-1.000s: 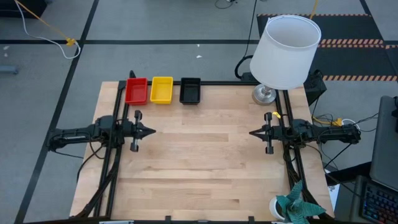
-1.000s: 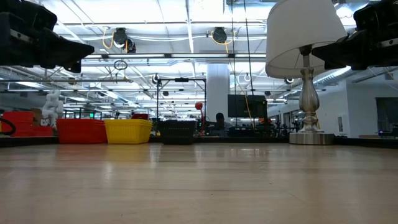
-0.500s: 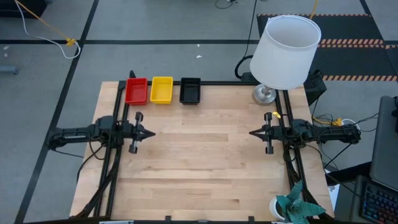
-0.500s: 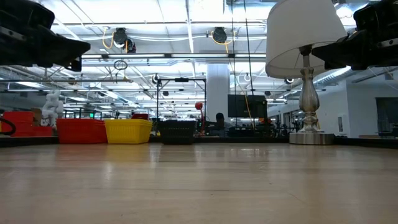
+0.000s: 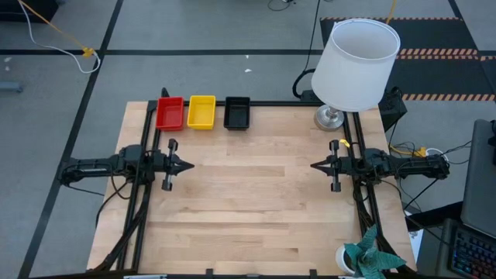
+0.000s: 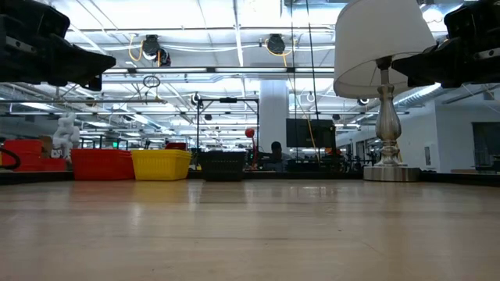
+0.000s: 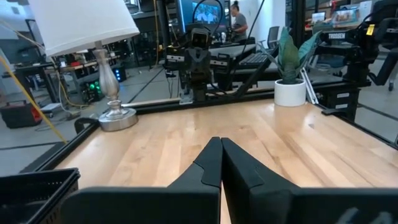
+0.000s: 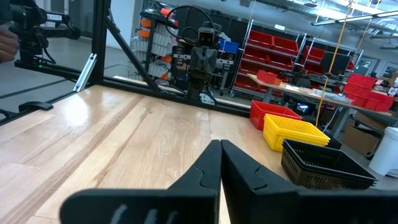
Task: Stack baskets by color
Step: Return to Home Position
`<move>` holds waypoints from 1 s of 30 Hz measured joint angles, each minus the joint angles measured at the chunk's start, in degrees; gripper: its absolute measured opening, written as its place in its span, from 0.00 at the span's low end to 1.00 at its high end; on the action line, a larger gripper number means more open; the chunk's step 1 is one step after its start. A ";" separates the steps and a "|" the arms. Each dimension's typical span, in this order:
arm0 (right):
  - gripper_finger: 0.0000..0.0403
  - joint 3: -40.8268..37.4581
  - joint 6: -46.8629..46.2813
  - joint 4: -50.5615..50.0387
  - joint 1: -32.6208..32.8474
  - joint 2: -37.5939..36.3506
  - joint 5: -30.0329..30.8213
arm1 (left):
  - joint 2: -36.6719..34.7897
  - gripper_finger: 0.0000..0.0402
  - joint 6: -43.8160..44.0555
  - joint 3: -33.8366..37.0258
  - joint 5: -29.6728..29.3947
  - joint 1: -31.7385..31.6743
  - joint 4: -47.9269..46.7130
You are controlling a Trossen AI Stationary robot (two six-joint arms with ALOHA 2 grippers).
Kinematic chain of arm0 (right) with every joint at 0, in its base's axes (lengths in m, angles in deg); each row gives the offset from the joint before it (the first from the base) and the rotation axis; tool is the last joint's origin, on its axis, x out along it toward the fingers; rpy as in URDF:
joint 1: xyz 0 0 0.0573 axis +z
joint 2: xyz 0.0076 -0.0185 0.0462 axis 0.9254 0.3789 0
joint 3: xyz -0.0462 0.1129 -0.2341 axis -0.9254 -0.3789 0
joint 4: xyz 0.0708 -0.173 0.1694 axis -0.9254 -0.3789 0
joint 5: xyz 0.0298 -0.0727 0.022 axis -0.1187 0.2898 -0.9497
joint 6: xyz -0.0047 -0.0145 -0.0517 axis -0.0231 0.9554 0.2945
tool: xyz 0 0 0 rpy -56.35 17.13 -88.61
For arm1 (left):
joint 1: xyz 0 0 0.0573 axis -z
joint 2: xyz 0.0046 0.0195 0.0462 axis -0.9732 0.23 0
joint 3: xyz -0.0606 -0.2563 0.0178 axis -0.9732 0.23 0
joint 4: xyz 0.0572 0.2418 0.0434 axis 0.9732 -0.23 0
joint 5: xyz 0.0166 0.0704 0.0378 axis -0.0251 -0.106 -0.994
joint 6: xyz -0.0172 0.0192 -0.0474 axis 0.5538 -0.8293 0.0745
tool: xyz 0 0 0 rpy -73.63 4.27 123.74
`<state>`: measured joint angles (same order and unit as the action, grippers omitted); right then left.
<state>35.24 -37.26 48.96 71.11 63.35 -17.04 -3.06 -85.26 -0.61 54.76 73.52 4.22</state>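
The baskets stand in a row on their bottoms at the table's far edge: a red one (image 5: 170, 113), a yellow one (image 5: 201, 112) and a black one (image 5: 237, 113). The low view shows them as red (image 6: 102, 164), yellow (image 6: 161, 164) and black (image 6: 223, 165). My left gripper (image 5: 191, 164) is shut, held level above the left side of the table, pointing right. My right gripper (image 5: 313, 166) is shut at the right side, pointing left. Both are clear of the baskets. The wrist views show each pair of fingers closed: left (image 7: 220, 146), right (image 8: 219, 148).
A lamp with a large white shade (image 5: 356, 63) stands on its metal base (image 5: 328, 118) at the far right corner. A potted plant (image 5: 367, 256) sits at the near right corner. The table's middle (image 5: 256, 194) is bare wood.
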 joint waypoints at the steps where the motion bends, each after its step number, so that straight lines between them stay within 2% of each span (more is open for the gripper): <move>1: 0.00 0.00 -0.01 0.00 0.00 0.00 0.00 | 0.00 0.00 -0.11 0.00 0.00 0.00 -0.01; 13: 0.00 0.00 -0.01 0.00 0.00 0.00 0.00 | 0.00 0.08 1.17 0.00 0.39 0.00 0.02; 26: 0.00 0.00 -0.01 0.00 -0.02 0.00 0.00 | 0.00 0.01 -0.33 0.00 -1.99 0.00 0.79; 30: 0.00 0.00 -0.01 0.00 -0.02 0.00 0.00 | 0.00 0.02 -1.01 0.00 -1.99 0.00 0.92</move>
<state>35.24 -37.28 48.96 71.09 63.35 -17.04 -3.06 -86.28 -0.61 52.78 73.52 5.13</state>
